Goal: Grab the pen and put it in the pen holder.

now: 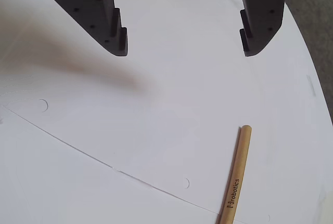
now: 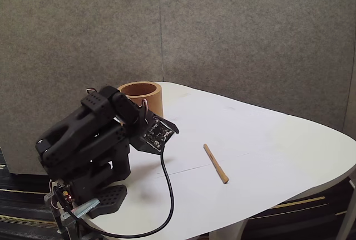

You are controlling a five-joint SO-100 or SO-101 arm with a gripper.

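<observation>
Two dark fingers of my gripper [image 1: 184,52] hang wide apart above the white table [image 1: 171,109], with nothing between them. I see the pen [image 1: 237,178] lying flat on the table, below and right of the fingertips in the wrist view, untouched. From the fixed view, the pen holder [image 2: 142,98] stands upright behind the arm, well apart from the pen [image 2: 216,163].

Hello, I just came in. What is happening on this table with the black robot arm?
A small black robot arm sits folded low on a white table. Its gripper is open and holds nothing; it hangs above bare table. A thin wooden pen lies flat on the table, apart from the gripper, untouched. The light-brown pen holder stands upright behind the arm. So the pen is not yet picked up.
</observation>
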